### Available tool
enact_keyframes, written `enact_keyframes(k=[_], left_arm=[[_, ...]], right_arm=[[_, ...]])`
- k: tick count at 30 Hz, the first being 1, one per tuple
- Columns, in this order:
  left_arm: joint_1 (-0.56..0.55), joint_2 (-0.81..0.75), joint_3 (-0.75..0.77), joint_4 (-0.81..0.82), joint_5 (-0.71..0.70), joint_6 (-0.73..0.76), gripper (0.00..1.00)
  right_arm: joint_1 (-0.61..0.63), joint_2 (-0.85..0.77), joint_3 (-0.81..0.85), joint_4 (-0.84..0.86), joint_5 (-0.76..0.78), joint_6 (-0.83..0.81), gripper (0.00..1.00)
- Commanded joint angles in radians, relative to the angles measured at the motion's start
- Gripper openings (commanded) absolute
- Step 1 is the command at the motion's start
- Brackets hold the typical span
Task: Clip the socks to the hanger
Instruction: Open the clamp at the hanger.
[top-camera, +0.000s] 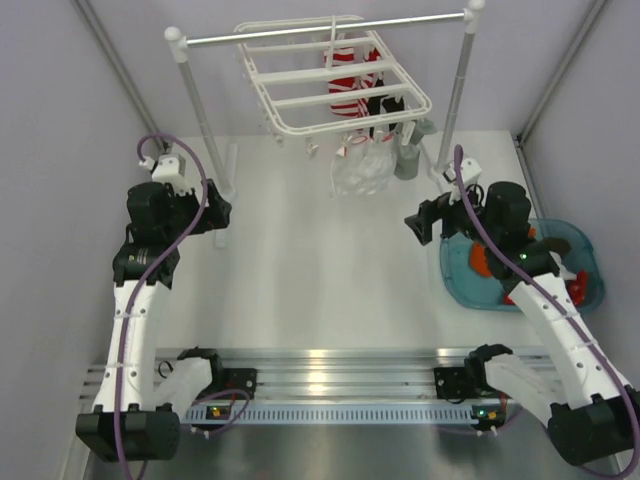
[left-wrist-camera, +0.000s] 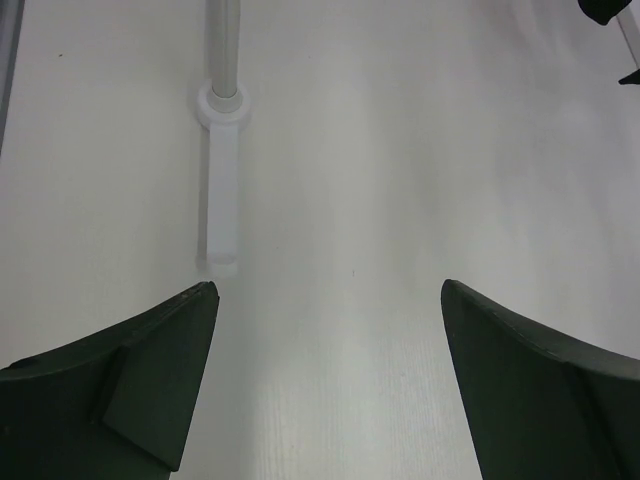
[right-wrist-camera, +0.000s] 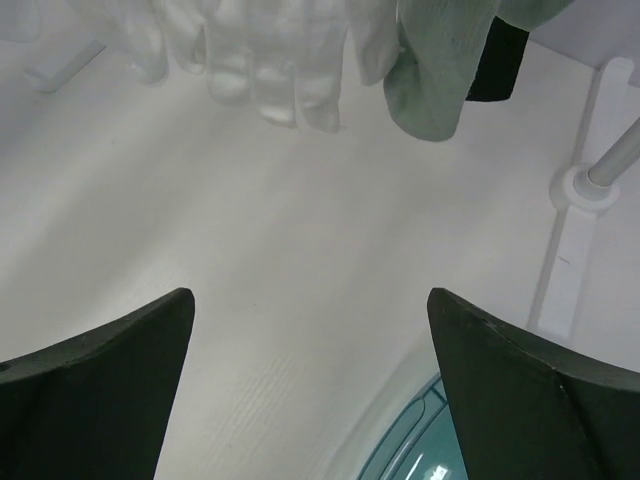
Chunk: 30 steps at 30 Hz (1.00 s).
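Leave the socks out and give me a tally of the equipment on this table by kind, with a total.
Robot arms: 2
White hanger: 1
Silver rail on posts: 1
Teal tub: 1
Total: 5

White hanger (top-camera: 300, 100), tilted, hangs ahead of me. Striped, white and grey socks (top-camera: 365, 170) dangle beneath it; others lie in a tray (top-camera: 458, 283).
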Motion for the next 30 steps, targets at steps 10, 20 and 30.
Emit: enact_keyframes(k=[10, 20, 30], left_arm=[[0.001, -0.177, -0.135, 0.397, 0.24, -0.187, 0.98], [0.001, -0.208, -0.226, 0.681, 0.437, -0.285, 0.96], [0.001, -0.289, -0.37, 0.881, 0.575, -0.215, 0.93]], right_arm=[[0.163, -0.068, -0.069, 0.528, -0.062, 0.069, 1.0], [0.39, 0.056, -0.088, 0.901, 0.078, 0.071, 1.0], [0.554, 0.244, -0.003, 1.014, 0.237, -0.064, 0.89]])
